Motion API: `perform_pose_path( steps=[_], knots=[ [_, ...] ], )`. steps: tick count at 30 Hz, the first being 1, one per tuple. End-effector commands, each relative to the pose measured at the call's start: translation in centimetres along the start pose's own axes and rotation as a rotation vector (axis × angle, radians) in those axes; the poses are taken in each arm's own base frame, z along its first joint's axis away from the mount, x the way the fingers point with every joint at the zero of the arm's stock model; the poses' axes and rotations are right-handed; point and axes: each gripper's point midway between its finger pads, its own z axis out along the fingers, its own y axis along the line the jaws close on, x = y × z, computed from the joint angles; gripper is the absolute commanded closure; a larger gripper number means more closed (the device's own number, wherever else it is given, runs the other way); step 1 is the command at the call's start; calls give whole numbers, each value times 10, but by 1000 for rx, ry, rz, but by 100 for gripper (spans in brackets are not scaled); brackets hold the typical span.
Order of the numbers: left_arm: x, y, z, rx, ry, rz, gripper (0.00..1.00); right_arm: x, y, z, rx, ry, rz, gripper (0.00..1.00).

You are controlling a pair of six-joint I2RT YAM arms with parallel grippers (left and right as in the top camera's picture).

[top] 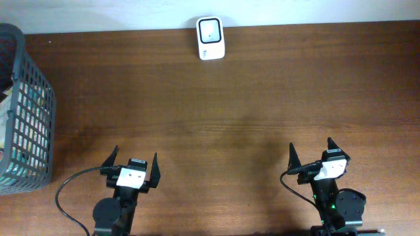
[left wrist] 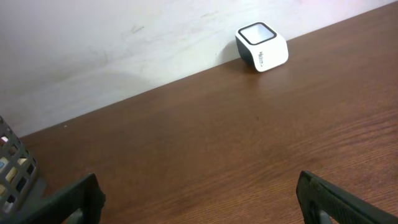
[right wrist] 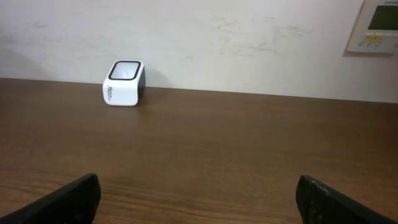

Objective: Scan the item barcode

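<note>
A white barcode scanner (top: 210,38) with a dark-framed window stands at the table's far edge against the wall, also seen in the left wrist view (left wrist: 262,47) and the right wrist view (right wrist: 124,83). No item lies on the table; only pale shapes show through the mesh of the basket (top: 29,111), too hidden to name. My left gripper (top: 136,156) hovers near the front edge, left of centre, open and empty (left wrist: 198,190). My right gripper (top: 311,147) sits near the front edge on the right, also open with nothing between its fingers (right wrist: 199,190).
The dark grey mesh basket stands at the table's left edge, and its corner shows in the left wrist view (left wrist: 12,168). A white wall runs behind the table, with a control panel (right wrist: 376,25) on it at the right. Black cables trail from both arms at the front.
</note>
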Motion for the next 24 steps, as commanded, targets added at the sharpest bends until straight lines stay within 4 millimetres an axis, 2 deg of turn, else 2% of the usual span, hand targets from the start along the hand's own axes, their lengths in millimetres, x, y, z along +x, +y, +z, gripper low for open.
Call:
perform_pose_path(
  steps=[1, 4, 7, 8, 9, 13, 15, 17, 19, 21, 22, 23, 24],
  knots=[
    [-18, -8, -1, 50, -81, -19, 1, 2, 0, 0, 0, -2, 4, 1],
    [-45, 3, -6, 25, -132, -89, 1, 2, 0, 0, 0, -2, 4, 1],
    [-97, 19, -11, 26, -125, -89, 1, 2, 0, 0, 0, -2, 4, 1],
    [-108, 22, -9, 30, -111, -89, 1, 2, 0, 0, 0, -2, 4, 1],
    [-133, 30, -2, 41, -67, -91, 1, 2, 0, 0, 0, -2, 4, 1],
    [-186, 46, 32, 82, 94, -97, 1, 2, 0, 0, 0, -2, 4, 1],
    [-204, 52, 51, 108, 195, -100, 1, 2, 0, 0, 0, -2, 4, 1],
    [-223, 58, 78, 148, 355, -105, 1, 2, 0, 0, 0, -2, 4, 1],
    [-239, 58, 97, 215, 515, -117, 1, 2, 0, 0, 0, -2, 4, 1],
    [-259, 54, 113, 276, 525, -135, 1, 2, 0, 0, 0, -2, 4, 1],
    [-276, 59, 129, 268, 476, -119, 1, 2, 0, 0, 0, -2, 4, 1],
    [-282, 61, 138, 274, 439, -55, 1, 2, 0, 0, 0, -2, 4, 1],
    [-289, 77, 147, 206, 404, -16, 1, 2, 0, 0, 0, -2, 4, 1]
  ],
)
